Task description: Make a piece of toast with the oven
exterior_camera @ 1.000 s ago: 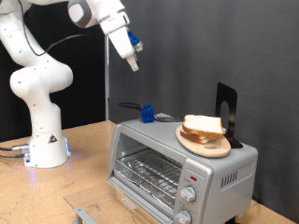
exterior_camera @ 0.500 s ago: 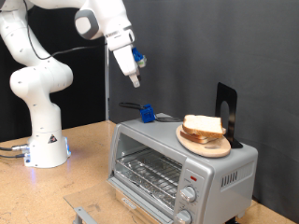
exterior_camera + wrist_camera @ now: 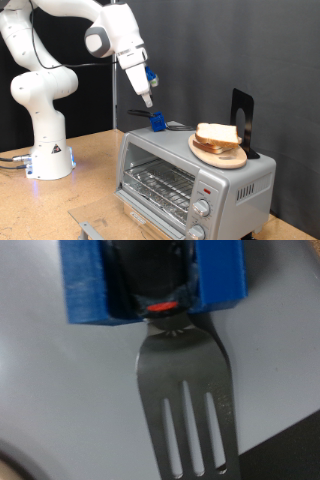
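Note:
The silver oven (image 3: 190, 170) stands at the exterior view's lower right, and its wire rack (image 3: 160, 185) shows at the front. Two alike slices of toast (image 3: 217, 134) lie stacked on a round wooden plate (image 3: 220, 156) on the oven's top. A metal slotted spatula with a black handle in a blue block also lies on the oven top, left of the plate. My gripper (image 3: 147, 98) hangs just above that blue block, apart from it. In the wrist view the blue block (image 3: 90, 290) and the spatula's slotted blade fill the frame over the grey oven top (image 3: 60, 390). No fingers show there.
A black upright stand (image 3: 243, 120) rises behind the plate on the oven top. The robot's white base (image 3: 45, 150) stands on the wooden table at the exterior view's left. A grey metal part (image 3: 90, 228) shows at the bottom edge in front of the oven.
My gripper has come down and slightly to the exterior view's right, from high above the oven to just over the black-handled spatula. Nothing else has moved.

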